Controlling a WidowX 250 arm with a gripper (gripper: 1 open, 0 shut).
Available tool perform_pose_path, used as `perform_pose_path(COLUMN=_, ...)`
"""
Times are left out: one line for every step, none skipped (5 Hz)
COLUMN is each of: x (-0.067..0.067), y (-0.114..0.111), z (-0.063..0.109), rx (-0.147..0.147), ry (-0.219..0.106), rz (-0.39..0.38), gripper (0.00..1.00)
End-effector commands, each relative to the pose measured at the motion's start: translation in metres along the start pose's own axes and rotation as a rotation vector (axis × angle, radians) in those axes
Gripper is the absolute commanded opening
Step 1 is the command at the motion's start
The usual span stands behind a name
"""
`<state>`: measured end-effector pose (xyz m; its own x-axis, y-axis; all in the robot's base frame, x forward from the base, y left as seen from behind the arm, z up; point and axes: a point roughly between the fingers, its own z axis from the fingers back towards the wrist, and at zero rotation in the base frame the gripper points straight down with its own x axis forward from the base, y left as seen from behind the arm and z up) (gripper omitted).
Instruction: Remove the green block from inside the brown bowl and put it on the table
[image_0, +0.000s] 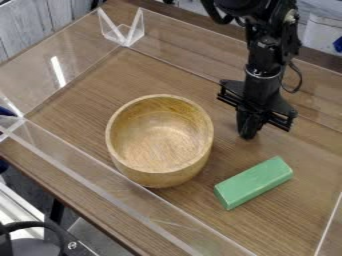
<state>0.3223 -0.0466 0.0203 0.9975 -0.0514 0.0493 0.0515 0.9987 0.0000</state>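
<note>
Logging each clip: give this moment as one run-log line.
green block: on table, beside brown bowl | bowl: empty | gripper: jaws shut, holding nothing, behind block

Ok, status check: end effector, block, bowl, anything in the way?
End effector shut, empty, pointing down over the table, behind the green block. Block flat on the table, outside the brown bowl. Bowl empty. Nothing in the way.
</note>
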Motion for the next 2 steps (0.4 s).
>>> perform_pose_path(x=0.0017, y=0.0005, z=0.0049, rx=-0.007, ry=-0.028, rz=0.007, gripper=0.00)
perform_pose_path(x=0.0022, y=0.0014, z=0.0052, rx=-0.011, ry=-0.017, rz=0.012, gripper=0.00)
